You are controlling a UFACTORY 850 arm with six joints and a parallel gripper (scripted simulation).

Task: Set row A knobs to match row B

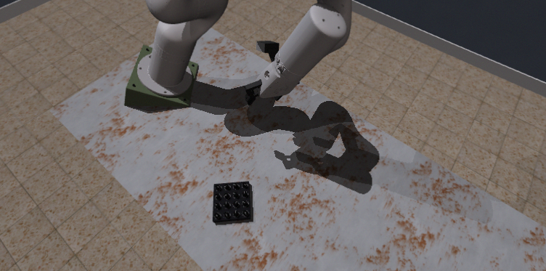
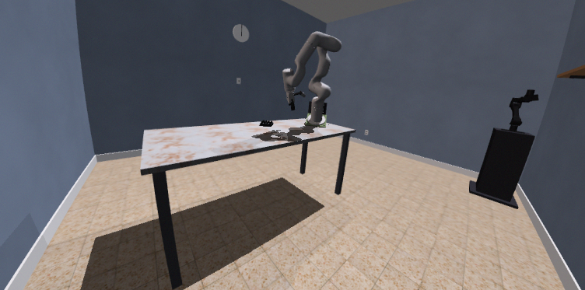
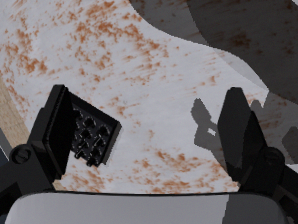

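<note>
The knob box (image 1: 232, 202) is a small black square box with several dark knobs in rows. It stands on the rust-stained white table top near the table's long edge. It shows as a small dark shape in the exterior view (image 2: 266, 123). In the wrist view the box (image 3: 95, 135) shows just behind my left finger, partly hidden by it. The knob lines and marks are too small to read. My gripper (image 1: 253, 94) hangs high above the table near the arm's base, far from the box. In the wrist view the gripper (image 3: 148, 141) is open and empty.
The arm's green base (image 1: 160, 85) is bolted at one end of the table. The arm's shadow (image 1: 324, 142) falls on the table top between the base and the box. The table edge runs close beside the box.
</note>
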